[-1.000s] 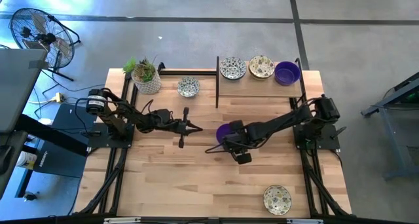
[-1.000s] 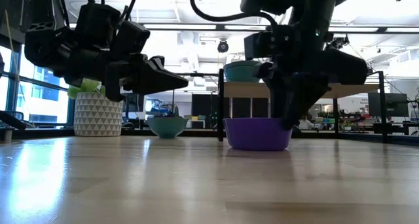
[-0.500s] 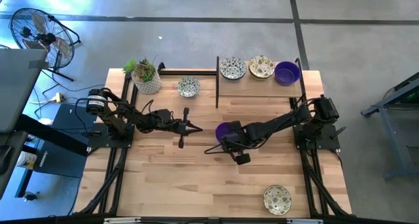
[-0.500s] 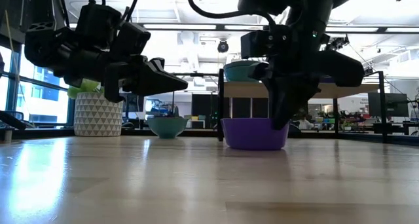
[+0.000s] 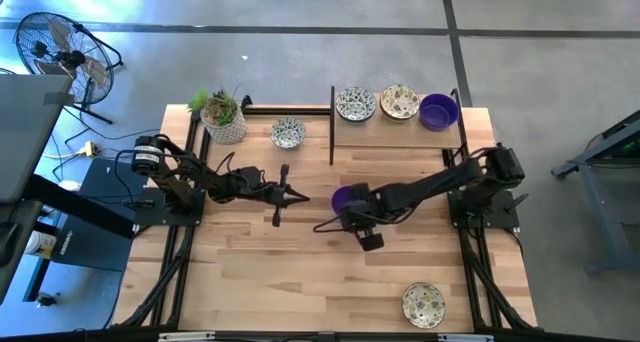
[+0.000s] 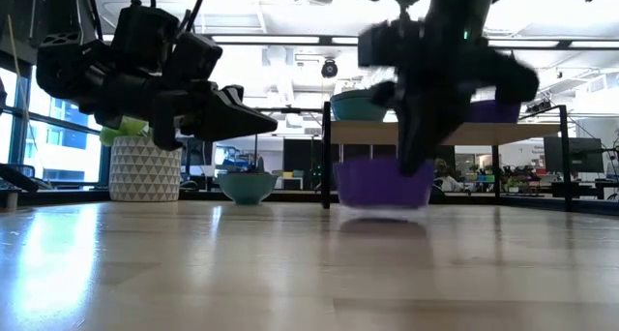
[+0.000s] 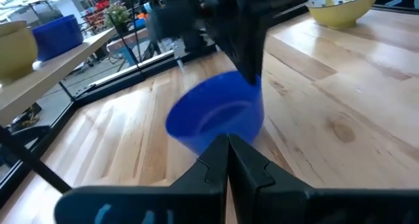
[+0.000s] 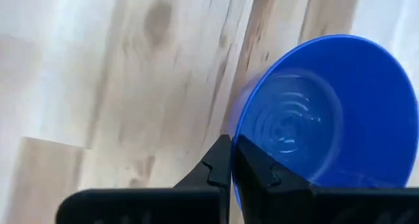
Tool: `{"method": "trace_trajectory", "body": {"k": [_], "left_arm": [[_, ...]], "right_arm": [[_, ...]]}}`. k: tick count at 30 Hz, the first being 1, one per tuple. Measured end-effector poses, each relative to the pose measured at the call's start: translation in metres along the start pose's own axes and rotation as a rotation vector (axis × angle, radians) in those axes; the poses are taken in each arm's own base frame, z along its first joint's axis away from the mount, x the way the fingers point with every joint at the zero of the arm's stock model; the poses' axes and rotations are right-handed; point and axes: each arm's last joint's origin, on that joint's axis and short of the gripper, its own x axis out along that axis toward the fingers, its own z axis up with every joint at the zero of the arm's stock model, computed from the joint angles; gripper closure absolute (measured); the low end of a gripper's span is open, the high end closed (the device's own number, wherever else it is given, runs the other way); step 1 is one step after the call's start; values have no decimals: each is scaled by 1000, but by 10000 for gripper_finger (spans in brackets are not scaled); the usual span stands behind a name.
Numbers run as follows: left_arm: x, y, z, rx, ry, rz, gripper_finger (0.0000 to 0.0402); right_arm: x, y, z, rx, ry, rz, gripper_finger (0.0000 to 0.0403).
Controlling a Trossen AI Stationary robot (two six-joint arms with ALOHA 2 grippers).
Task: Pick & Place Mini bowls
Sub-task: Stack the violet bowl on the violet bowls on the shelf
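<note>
A glossy purple mini bowl (image 5: 345, 197) hangs just above the middle of the table, with my right gripper (image 5: 357, 211) shut on its rim. In the low view the bowl (image 6: 383, 184) is blurred and a little off the wood. In the right wrist view the same bowl (image 8: 321, 112) looks blue. My left gripper (image 5: 303, 195) is shut and holds nothing, hovering level to the left of the bowl with its tips pointing at it. My right gripper pinches the bowl's rim (image 8: 237, 129) on its near-right side, one finger inside the wall and one outside. The fingers (image 6: 414, 162) come steeply from above, slanting from the table's right. The bowl hangs just clear of the table, its mouth up.
A raised shelf (image 5: 400, 132) at the far right carries two patterned bowls (image 5: 355, 104) (image 5: 399, 102) and a purple one (image 5: 438, 111). Another patterned bowl (image 5: 288, 133) sits beside a white pot with a plant (image 5: 224, 117). One more patterned bowl (image 5: 424, 304) lies near the front right.
My right gripper has shut on the purple bowl's rim and risen a little. The bowl first slid slightly toward the table's left, and has now come up off the wood. The left arm has kept still.
</note>
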Motion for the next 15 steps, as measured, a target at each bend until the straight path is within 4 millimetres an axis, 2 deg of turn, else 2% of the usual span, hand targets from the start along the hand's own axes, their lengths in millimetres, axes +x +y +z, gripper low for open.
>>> {"method": "trace_trajectory", "body": {"k": [5,10,15], "left_arm": [[0,0,0,0,-1,-2,401],[0,0,0,-3,-2,-2,401],[0,0,1,-10,-5,-1,401]], "right_arm": [[-47,-2,6,36,-78,5,399],[-114,-11,8,95,-161,-30,398],[-181,-35,-2,209,-193,-163,399]]}}
